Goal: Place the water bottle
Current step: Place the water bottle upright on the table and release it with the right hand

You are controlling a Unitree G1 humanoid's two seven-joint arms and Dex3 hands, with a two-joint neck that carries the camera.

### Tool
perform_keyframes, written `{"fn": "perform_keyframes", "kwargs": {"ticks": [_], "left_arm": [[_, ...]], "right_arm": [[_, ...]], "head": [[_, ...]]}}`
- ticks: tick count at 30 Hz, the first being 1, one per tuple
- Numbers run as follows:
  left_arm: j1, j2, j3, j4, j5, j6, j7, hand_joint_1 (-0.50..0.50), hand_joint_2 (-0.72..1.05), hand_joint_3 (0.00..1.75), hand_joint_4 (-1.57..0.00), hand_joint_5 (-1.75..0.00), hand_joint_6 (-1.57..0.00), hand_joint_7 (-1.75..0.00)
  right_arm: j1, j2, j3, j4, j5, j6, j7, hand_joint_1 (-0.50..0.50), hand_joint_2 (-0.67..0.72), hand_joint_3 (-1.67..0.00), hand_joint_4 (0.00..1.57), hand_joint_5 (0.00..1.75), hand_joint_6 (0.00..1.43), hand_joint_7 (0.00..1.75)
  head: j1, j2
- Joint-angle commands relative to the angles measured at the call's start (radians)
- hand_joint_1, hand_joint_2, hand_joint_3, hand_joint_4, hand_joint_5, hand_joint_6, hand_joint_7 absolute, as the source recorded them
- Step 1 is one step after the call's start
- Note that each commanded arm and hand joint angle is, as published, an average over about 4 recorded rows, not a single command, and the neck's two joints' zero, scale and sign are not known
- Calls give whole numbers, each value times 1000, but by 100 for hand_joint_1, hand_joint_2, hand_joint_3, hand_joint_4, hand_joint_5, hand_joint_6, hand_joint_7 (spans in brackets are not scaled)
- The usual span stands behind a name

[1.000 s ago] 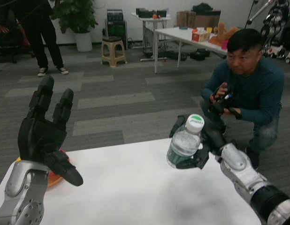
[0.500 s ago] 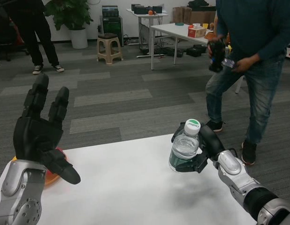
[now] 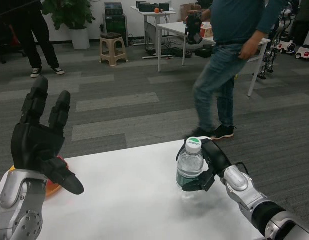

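You had one water bottle (image 3: pixel 190 167) in play, clear plastic with a green-and-white cap, upright at the far right part of the white desk (image 3: pixel 134 200). Whether its base touched the desk or hung just above it could not be told. Some water showed inside it, though the level was hard to read through the fingers. Your right hand (image 3: pixel 208 167) held that bottle, fingers wrapped round its lower body from the right side, the silver forearm running off to the lower right corner.

Your left hand (image 3: pixel 39 145) was raised over the left end of the desk, holding nothing, fingers spread wide and pointing upward, the thumb jutting out toward the desk's middle. Behind it one orange dish (image 3: pixel 54 186) lay on the desk's left edge, mostly hidden by the hand, so only parts of something red and something yellow in it could be seen.

Two people were in view beyond the desk: one in jeans and a dark teal top (image 3: pixel 229 60) walking close by, carrying a black object, and one in black (image 3: pixel 37 35) standing far back at the left. One stool (image 3: pixel 113 47) and two white tables (image 3: pixel 194 35) stood behind them.
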Motion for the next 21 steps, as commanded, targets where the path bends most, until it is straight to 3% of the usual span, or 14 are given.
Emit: {"fn": "perform_keyframes", "kwargs": {"ticks": [1, 15, 21], "left_arm": [[12, 2, 3, 5, -2, 0, 2, -48, -64, 9, 0, -10, 0, 0], [8, 0, 2, 14, -3, -2, 0, -48, -64, 9, 0, -10, 0, 0], [4, -2, 1, 20, -3, -3, 0, -48, -64, 9, 0, -10, 0, 0]], "right_arm": [[-6, 5, -16, 17, -6, -37, -11, 19, 9, -103, 157, 107, 131, 126], [-6, 26, -20, 89, -39, -46, -17, 17, 15, -103, 157, 107, 131, 126], [-6, 32, -20, 114, -59, -48, -23, 17, 15, -95, 157, 107, 131, 133]], "head": [[-4, 0], [-18, -13], [-24, -18]]}}
